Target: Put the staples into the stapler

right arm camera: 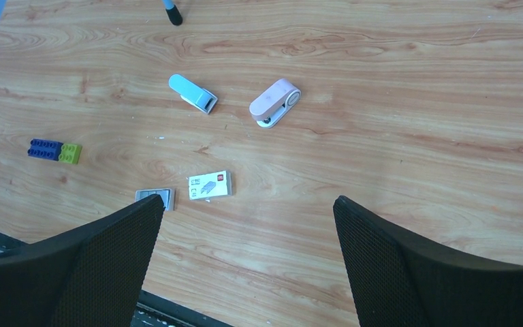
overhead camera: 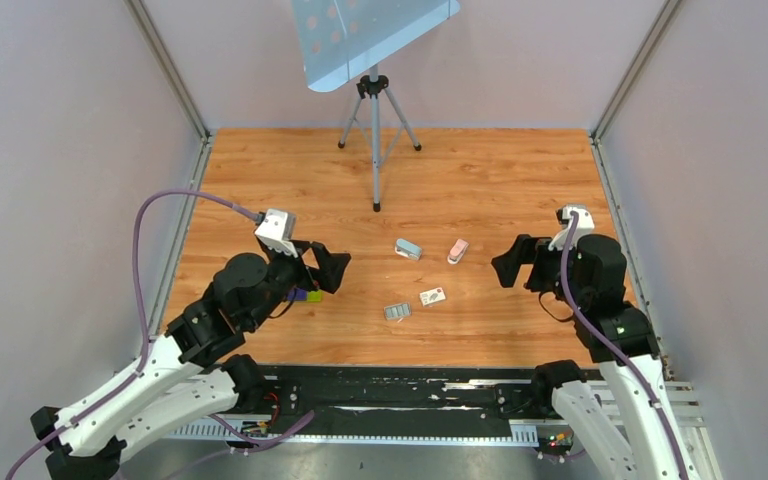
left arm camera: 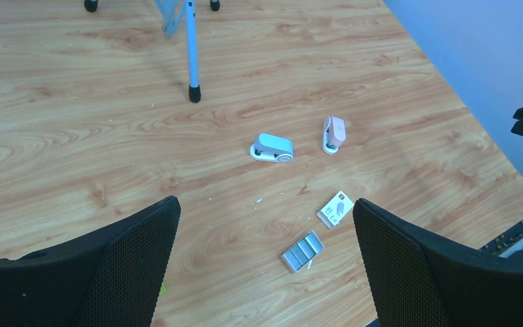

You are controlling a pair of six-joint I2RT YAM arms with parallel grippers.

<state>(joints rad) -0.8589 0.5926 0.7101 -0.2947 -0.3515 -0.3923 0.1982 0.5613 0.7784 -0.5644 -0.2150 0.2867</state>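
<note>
Grained wooden table (overhead camera: pixel 460 170); rounded pink stapler (overhead camera: pixel 457 251); mesh-textured left gripper (left arm camera: pixel 264 203) and right gripper (right arm camera: pixel 248 199), jaws apart.

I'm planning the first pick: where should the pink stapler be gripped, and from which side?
Grip the pink stapler across its narrow mid-body, coming down from above with the right gripper, which is open and nearer. It lies flat and elongated, with bare table along both long sides; its rounded end would probably slip.
</note>
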